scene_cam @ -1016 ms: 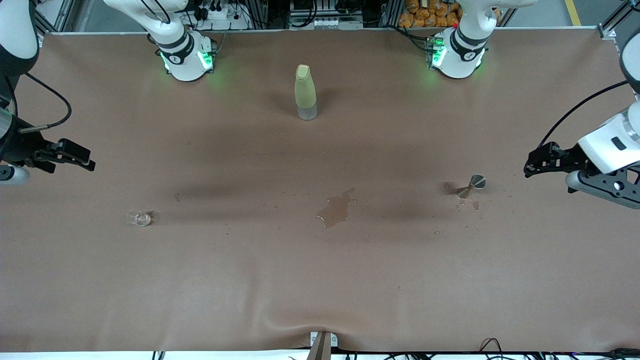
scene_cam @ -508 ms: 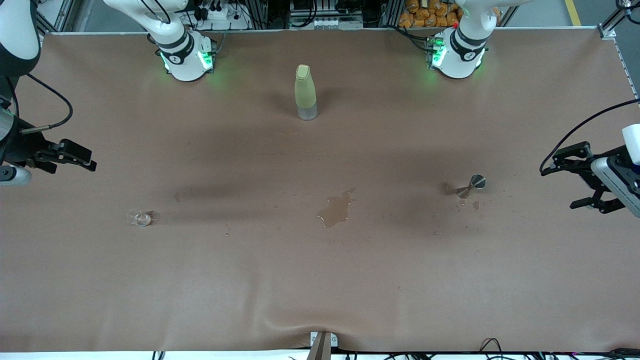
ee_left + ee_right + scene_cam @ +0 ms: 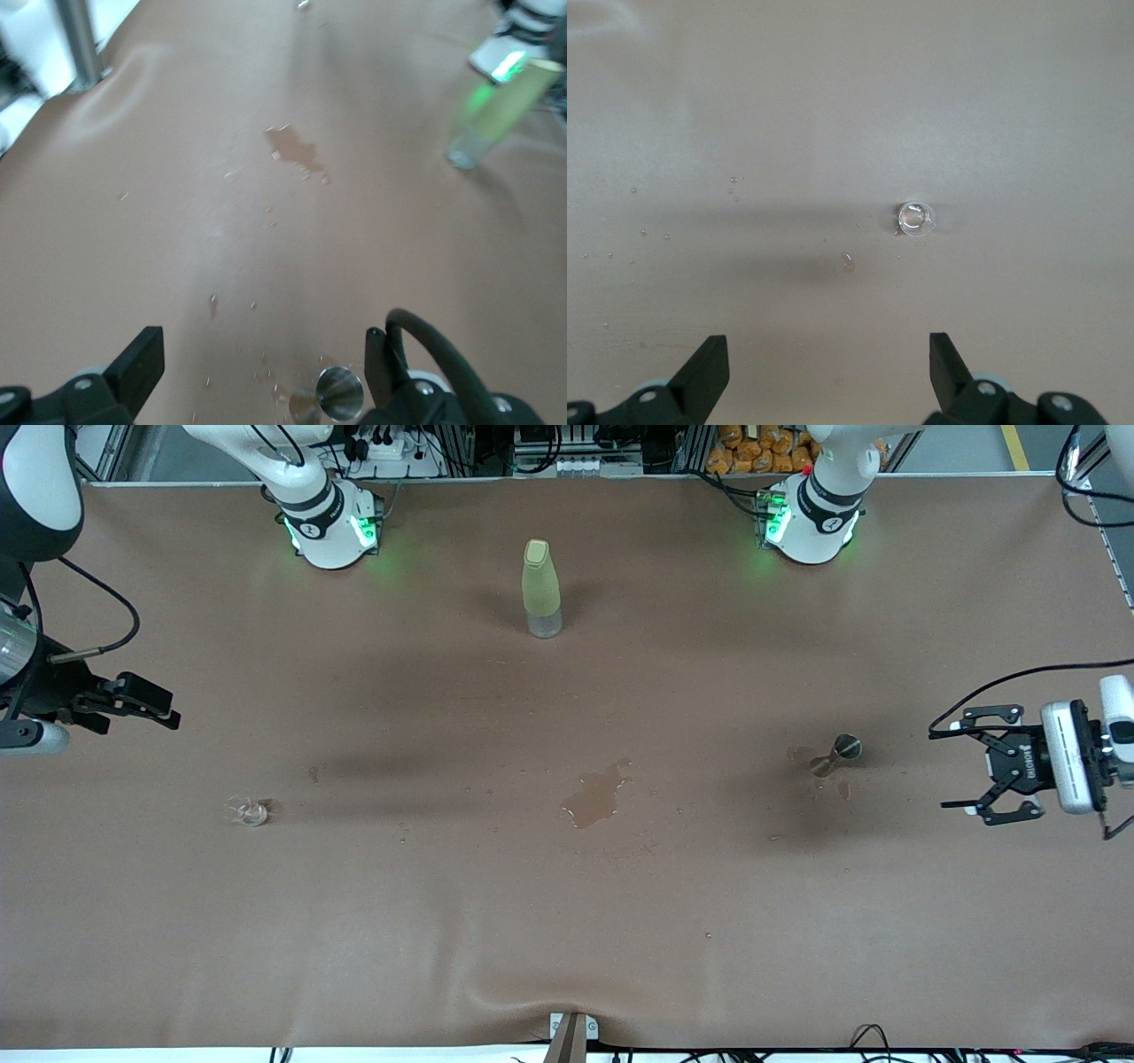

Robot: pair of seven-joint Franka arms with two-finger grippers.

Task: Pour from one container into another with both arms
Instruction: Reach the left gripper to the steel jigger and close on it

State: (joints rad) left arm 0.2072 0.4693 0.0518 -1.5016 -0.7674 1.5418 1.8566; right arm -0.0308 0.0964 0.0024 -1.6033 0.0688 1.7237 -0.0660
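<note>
Both tools spread, empty | left tool (image 3: 961, 760) by metal cup (image 3: 837, 755) | right tool (image 3: 164, 707) near clear cup (image 3: 247, 810) | we square each on its cup first.

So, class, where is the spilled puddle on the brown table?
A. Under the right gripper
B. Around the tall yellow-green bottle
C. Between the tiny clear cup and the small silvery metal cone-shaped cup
C: the puddle lies between the tiny clear cup and the small silvery metal cone-shaped cup, nearer the front camera than the tall yellow-green bottle.
</note>
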